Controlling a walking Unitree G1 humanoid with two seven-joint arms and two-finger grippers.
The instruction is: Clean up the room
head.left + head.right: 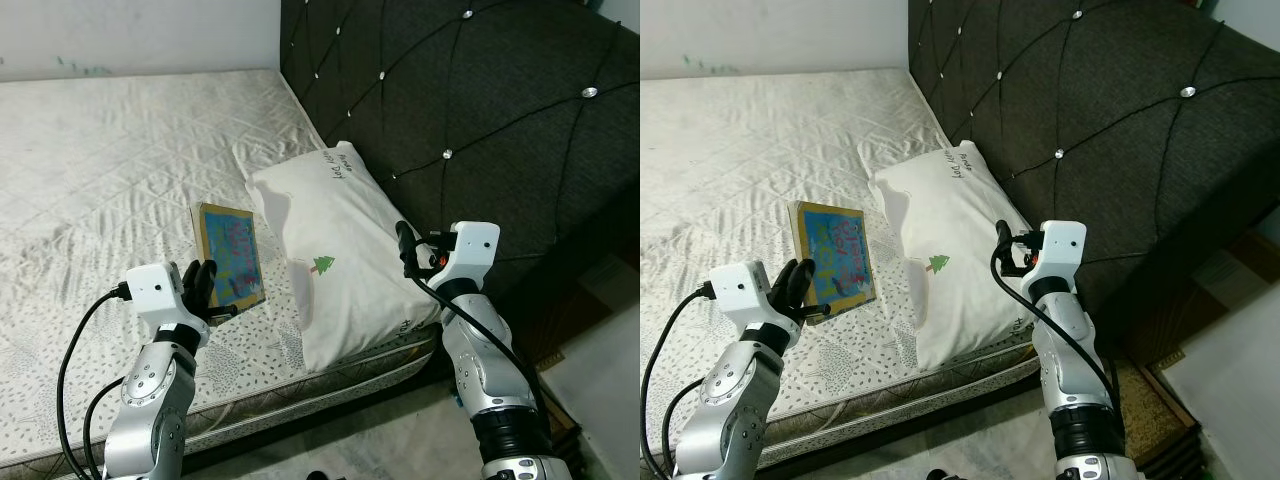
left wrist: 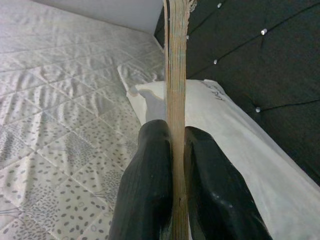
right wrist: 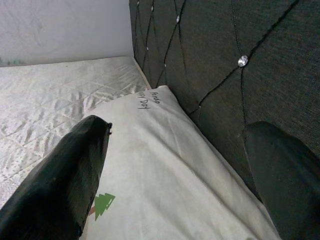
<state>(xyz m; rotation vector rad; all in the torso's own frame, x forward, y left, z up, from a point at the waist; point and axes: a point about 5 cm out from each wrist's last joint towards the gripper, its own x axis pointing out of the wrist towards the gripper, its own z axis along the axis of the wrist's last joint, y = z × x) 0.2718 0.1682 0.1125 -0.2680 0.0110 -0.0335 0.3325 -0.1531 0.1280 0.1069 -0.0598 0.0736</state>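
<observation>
A thin picture book (image 1: 231, 254) with a blue cover and yellow border is held upright well above the bed, beside the pillow. My left gripper (image 1: 204, 287) is shut on its near edge. In the left wrist view the book (image 2: 176, 70) runs edge-on between the two black fingers (image 2: 149, 185). A white pillow (image 1: 338, 250) with a small green tree print lies against the headboard. My right gripper (image 1: 405, 250) hovers open over the pillow's near right corner; in the right wrist view its fingers (image 3: 65, 185) stand wide apart above the pillow (image 3: 160, 175).
A white quilted mattress (image 1: 100, 150) stretches away to the left. The dark tufted headboard (image 1: 480, 110) rises along the right. The bed's front edge (image 1: 330, 385) runs just before my arms, with floor (image 1: 610, 370) at the lower right.
</observation>
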